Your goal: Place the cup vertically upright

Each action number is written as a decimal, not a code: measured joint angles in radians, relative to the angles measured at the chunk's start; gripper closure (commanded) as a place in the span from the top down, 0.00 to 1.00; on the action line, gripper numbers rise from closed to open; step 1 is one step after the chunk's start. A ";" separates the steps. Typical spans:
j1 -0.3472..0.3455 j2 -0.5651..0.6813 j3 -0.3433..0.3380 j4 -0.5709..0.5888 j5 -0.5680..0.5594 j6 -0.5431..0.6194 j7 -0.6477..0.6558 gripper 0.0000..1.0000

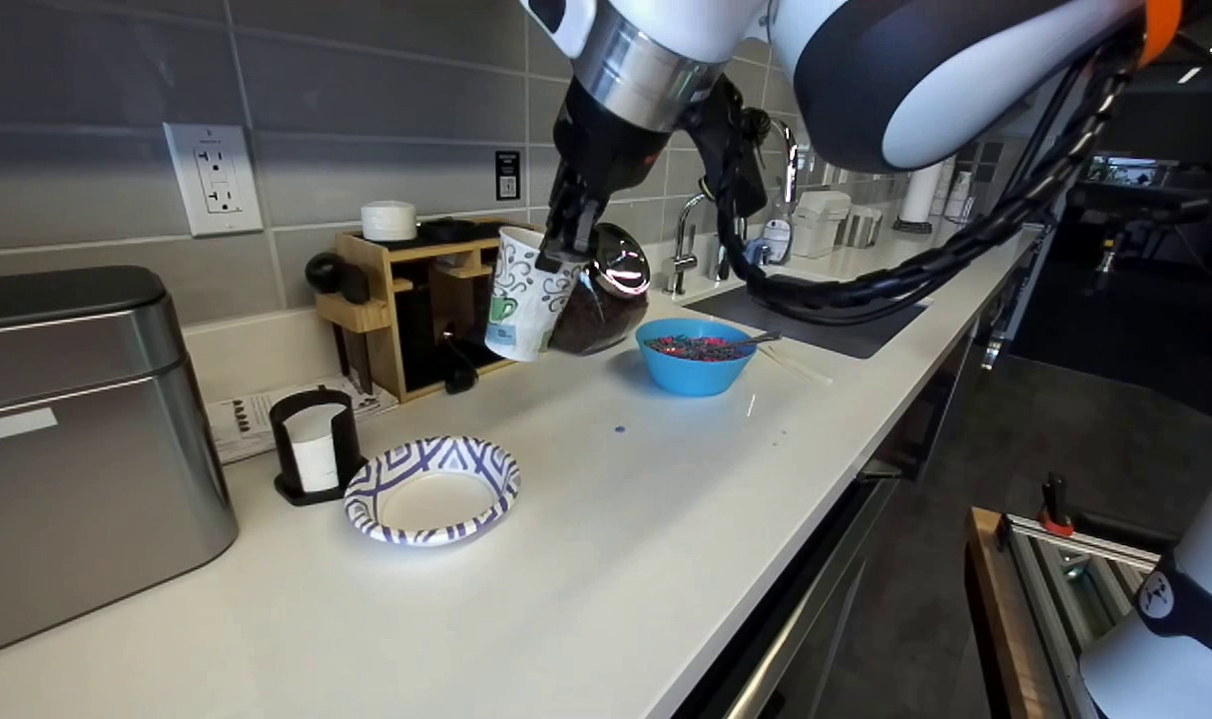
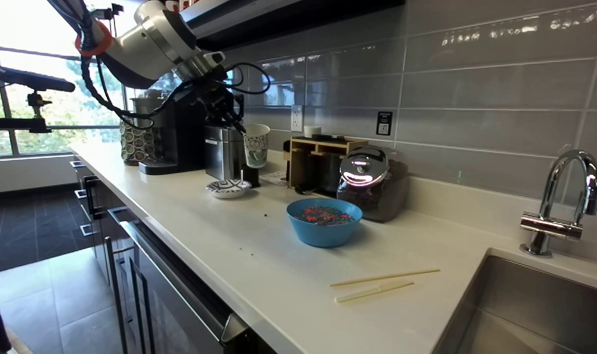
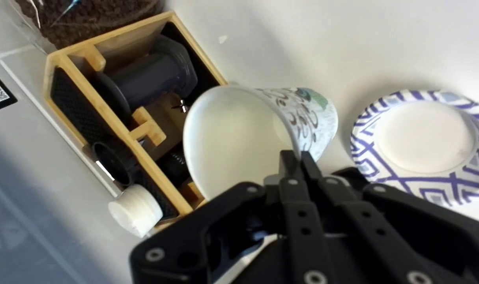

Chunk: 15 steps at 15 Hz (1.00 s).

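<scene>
The cup [image 1: 528,305] is white with a bluish-green and scroll pattern. It is held in the air above the counter, mouth up, leaning slightly in an exterior view and looking nearly upright in an exterior view [image 2: 256,147]. In the wrist view I look into its open mouth [image 3: 231,138]. My gripper [image 3: 300,159] is shut on the cup's rim, one finger inside the wall and one outside. The gripper also shows in both exterior views [image 1: 560,258] [image 2: 241,129]. The cup's base is hidden in the wrist view.
A purple-patterned paper bowl [image 1: 436,504] sits on the counter near the cup. A wooden organizer [image 1: 384,335] and a tilted glass jar [image 2: 377,194] stand by the wall. A blue bowl [image 2: 323,233], a black holder [image 1: 346,444] and a steel bin [image 1: 87,479] are also there.
</scene>
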 measured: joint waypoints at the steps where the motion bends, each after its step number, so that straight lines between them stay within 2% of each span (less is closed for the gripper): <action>1: 0.027 0.013 -0.020 0.005 -0.013 -0.024 -0.021 0.00; 3: 0.075 0.037 -0.054 0.018 -0.040 -0.067 -0.059 0.00; 7: 0.145 0.084 -0.104 0.036 -0.091 -0.078 -0.092 0.00; 15: 0.209 0.204 -0.169 0.090 -0.175 -0.077 -0.083 0.00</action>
